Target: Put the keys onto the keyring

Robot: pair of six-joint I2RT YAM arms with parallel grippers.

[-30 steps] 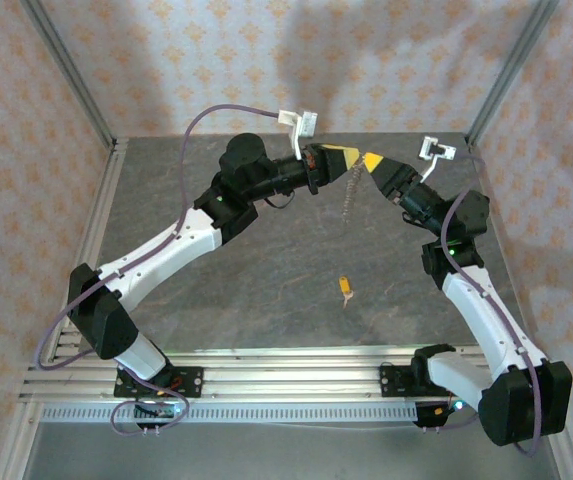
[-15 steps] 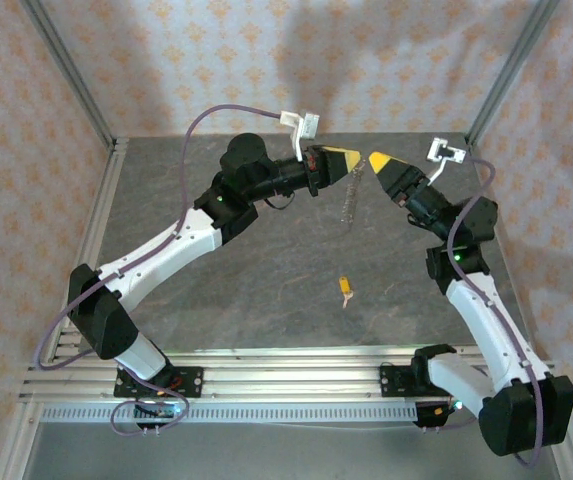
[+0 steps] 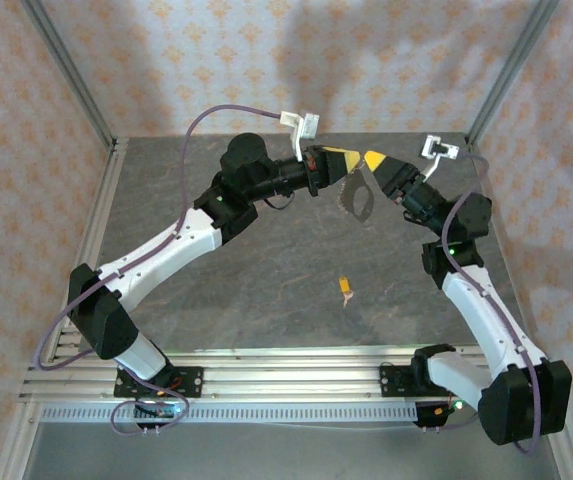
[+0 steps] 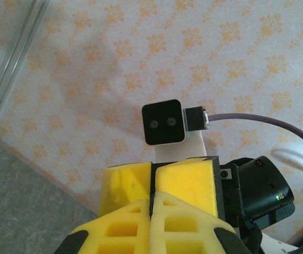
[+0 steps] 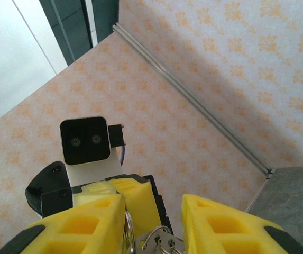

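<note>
The keyring [image 3: 354, 196], a grey loop with small tooth-like pieces along one side, hangs above the far middle of the table. My left gripper [image 3: 352, 156] is shut on its top; in the left wrist view the left gripper [image 4: 153, 197] shows its yellow fingers pressed together. My right gripper [image 3: 370, 160] meets it tip to tip from the right. In the right wrist view the right gripper [image 5: 154, 203] stands open, with the keyring [image 5: 128, 233] wire and small metal rings between its fingers. One key [image 3: 345, 287] with an orange-yellow head lies on the table.
The grey stone-patterned table [image 3: 216, 300] is walled by patterned cloth on aluminium posts [image 3: 66, 75]. An aluminium rail [image 3: 286, 365] runs along the near edge at the arm bases. Both arms reach to the far middle, their purple cables arching above.
My right gripper drew back to the right, then returned to the left gripper's tip. The keyring turned from hanging edge-on to showing its broad loop. The key on the table stayed put.
</note>
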